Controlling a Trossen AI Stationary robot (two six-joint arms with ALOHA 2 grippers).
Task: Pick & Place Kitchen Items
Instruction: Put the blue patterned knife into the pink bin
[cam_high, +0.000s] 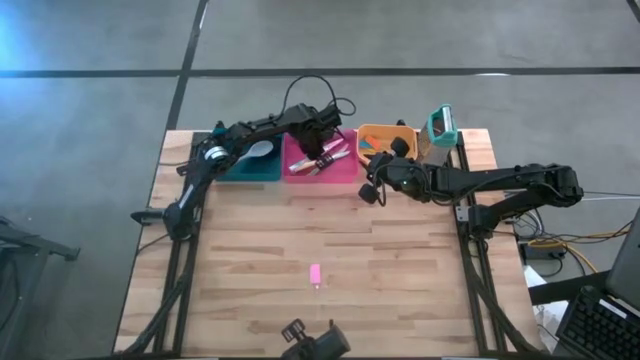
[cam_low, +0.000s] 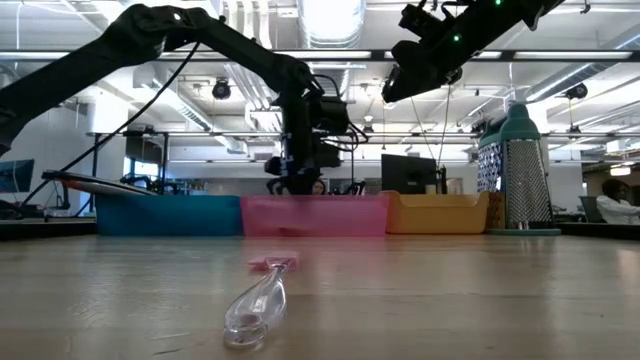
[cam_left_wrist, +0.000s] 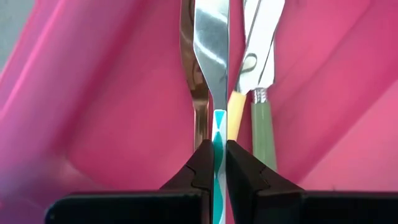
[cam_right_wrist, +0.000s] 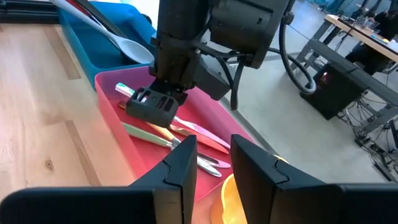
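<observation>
My left gripper (cam_high: 322, 143) reaches down into the pink bin (cam_high: 345, 170) and is shut on a knife (cam_left_wrist: 212, 56) with a teal-and-white striped handle. Other cutlery lies in the bin: a green-handled piece (cam_left_wrist: 263, 130), a yellow-handled piece (cam_left_wrist: 235, 121) and a metal one (cam_left_wrist: 199, 118). A grey spoon (cam_high: 258, 152) lies in the teal bin (cam_high: 240, 170). A spatula with a pink head and a clear handle (cam_high: 316, 275) lies alone on the table near its front. My right gripper (cam_right_wrist: 214, 146) is open and empty, raised above the table (cam_high: 372, 190) just in front of the orange bin (cam_high: 385, 135). My left gripper pinches the knife's striped handle (cam_left_wrist: 218, 127) between its two fingers, close to where the blade begins. The fingers come from above, pointing down into the bin, across the handle. The handle's free end (cam_right_wrist: 123, 90) sticks out behind the fingers. Whether the knife rests on the other cutlery, I cannot tell.
The three bins stand in a row along the table's far edge. An upright teal-and-white grater (cam_high: 440, 125) stands at the far right. The wooden table (cam_high: 250, 260) stretches out in front of the bins. A person (cam_low: 615, 200) sits in the room behind.
</observation>
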